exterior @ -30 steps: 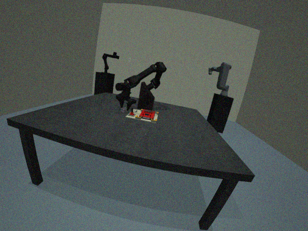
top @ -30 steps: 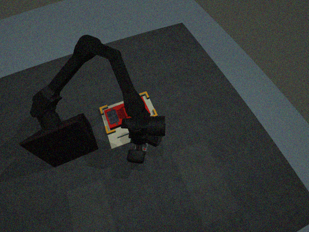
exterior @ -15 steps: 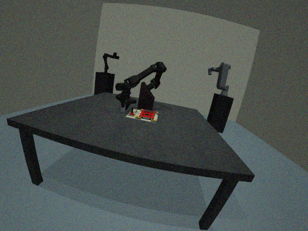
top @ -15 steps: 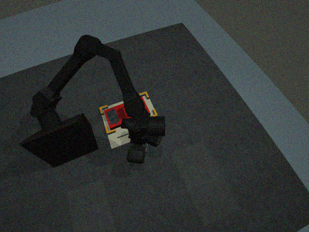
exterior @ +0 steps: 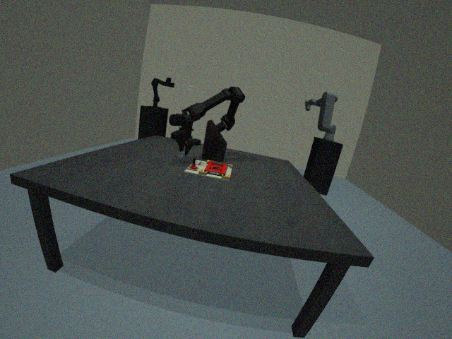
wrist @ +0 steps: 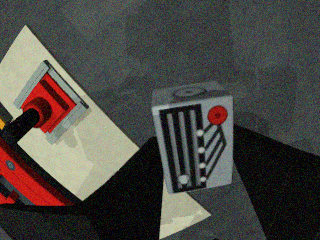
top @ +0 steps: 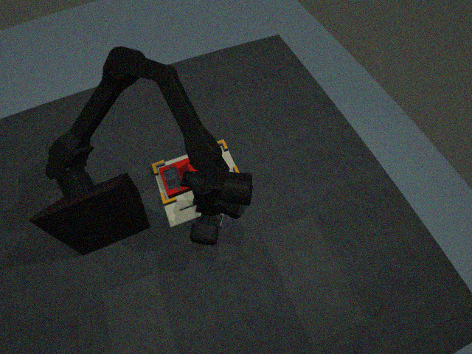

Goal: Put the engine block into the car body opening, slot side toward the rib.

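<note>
The engine block is a grey block with black stripes and a red disc on the face toward the wrist camera. My gripper is shut on it, one black finger at each side, and holds it a little above the table, beside the white board. In the top view the arm hides nearly all of the block. The red car body lies on the board; the arm covers part of it in the top view. The rib and the slot side cannot be made out.
The white board has orange corner brackets around the car body. A red knob piece with a black post stands on the board between grey rails. The arm's dark base stands left of the board in the top view.
</note>
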